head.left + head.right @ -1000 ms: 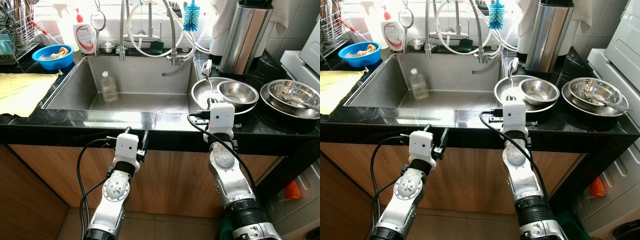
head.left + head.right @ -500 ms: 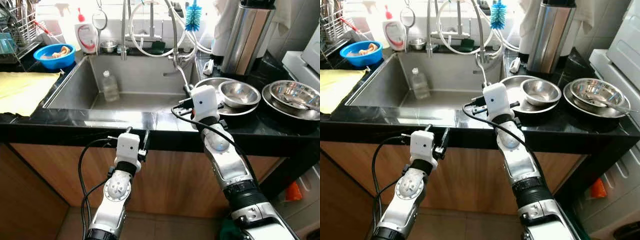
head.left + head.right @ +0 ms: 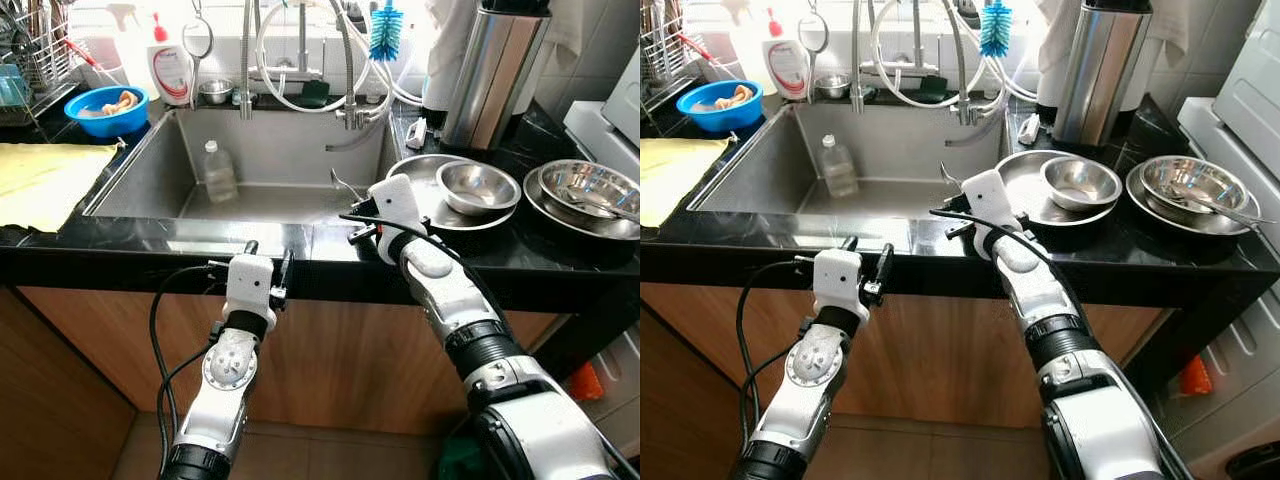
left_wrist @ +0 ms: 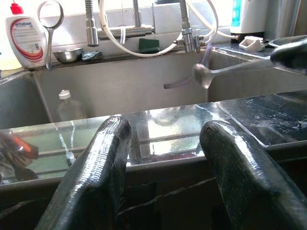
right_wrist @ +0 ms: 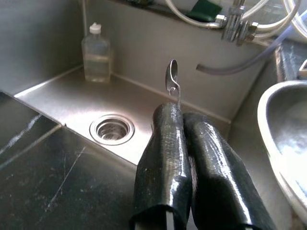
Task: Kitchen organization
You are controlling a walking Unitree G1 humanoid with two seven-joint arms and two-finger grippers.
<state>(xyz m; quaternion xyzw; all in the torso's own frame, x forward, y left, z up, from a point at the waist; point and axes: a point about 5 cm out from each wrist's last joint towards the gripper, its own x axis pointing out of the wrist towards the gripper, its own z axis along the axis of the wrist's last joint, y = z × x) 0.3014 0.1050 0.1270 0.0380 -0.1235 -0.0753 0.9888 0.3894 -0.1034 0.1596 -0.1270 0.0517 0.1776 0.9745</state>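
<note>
Since a second ago my right hand has swung from the bowls at 3 o'clock over to the right rim of the sink, and it now hangs above the basin edge, fingers pressed together on the handle of a spoon. From the wrist camera I see the spoon's bowl sticking out past the fingertips, above the sink floor, with the drain near it. In the head view the spoon pokes out toward 11 o'clock from the hand.

My left hand sits low in front of the tabletop edge — fingers spread, nothing between them.

Inside the sink a clear plastic bottle stands upright against the back wall, at 10 o'clock from the spoon. On the tabletop at 3 o'clock of the sink a small steel bowl rests in a wide steel plate; further right, more stacked steel bowls hold a utensil. A blue bowl sits at far 10 o'clock — beside a soap bottle.
</note>
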